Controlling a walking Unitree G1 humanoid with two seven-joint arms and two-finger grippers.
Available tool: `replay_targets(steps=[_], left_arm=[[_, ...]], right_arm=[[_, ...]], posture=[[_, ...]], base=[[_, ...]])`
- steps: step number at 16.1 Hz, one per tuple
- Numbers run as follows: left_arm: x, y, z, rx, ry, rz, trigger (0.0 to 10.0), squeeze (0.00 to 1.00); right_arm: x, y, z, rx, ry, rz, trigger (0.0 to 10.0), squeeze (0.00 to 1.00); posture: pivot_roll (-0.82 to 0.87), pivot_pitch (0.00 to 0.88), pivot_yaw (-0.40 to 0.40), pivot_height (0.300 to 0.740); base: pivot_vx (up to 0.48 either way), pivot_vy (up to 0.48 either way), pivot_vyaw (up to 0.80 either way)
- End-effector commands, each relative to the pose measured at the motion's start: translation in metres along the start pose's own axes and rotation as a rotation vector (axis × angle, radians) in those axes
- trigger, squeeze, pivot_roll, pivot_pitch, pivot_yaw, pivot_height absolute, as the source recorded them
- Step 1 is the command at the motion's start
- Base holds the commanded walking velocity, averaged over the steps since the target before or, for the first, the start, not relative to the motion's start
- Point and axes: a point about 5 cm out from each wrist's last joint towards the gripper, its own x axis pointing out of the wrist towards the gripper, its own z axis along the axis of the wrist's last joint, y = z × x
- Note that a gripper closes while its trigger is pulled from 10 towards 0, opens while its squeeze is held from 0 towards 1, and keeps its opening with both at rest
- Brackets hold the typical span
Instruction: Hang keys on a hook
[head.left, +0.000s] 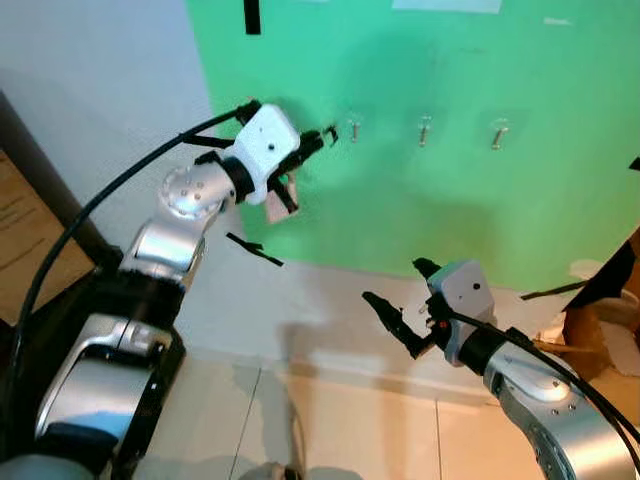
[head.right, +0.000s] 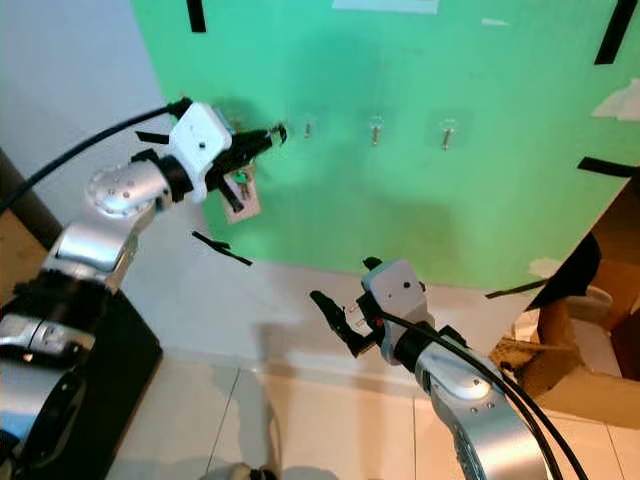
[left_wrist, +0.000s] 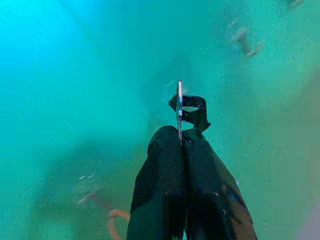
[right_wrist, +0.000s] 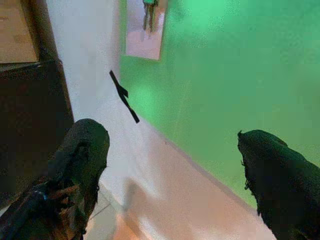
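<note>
With my left pincer (head.left: 322, 137) clamped on the key ring (left_wrist: 180, 107), I see the nearest hook (head.left: 353, 128) just beyond its tips, perhaps not touching. A tag (head.left: 279, 203) hangs on the wall behind. My right pincer (head.left: 398, 303) hangs low, fingers apart.

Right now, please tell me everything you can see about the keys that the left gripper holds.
The keys sit pinched at the very tip of the left gripper, whose jaws are shut on them. A thin metal piece stands edge-on, with a black loop-like part beside it. A pale tag hangs on the wall behind the gripper, apart from these keys. They are raised against the green wall sheet, just short of the nearest hook, not yet hung.
</note>
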Motion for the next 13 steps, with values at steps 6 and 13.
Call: replay_targets(steps=[6, 13], left_arm=[[0.017, -0.02, -0.01, 0.043, 0.042, 0.135, 10.0, 0.0], [0.02, -0.057, -0.006, 0.2, -0.057, 0.356, 10.0, 0.0]], right_arm=[[-0.013, -0.003, -0.004, 0.012, -0.017, 0.009, 10.0, 0.0], [-0.022, -0.005, -0.005, 0.066, -0.07, 0.029, 10.0, 0.0]], posture=[[-0.2, 0.0, 0.109, 0.74], [-0.22, 0.0, 0.076, 0.74]], base=[[0.0, 0.0, 0.0], [0.0, 0.0, 0.0]])
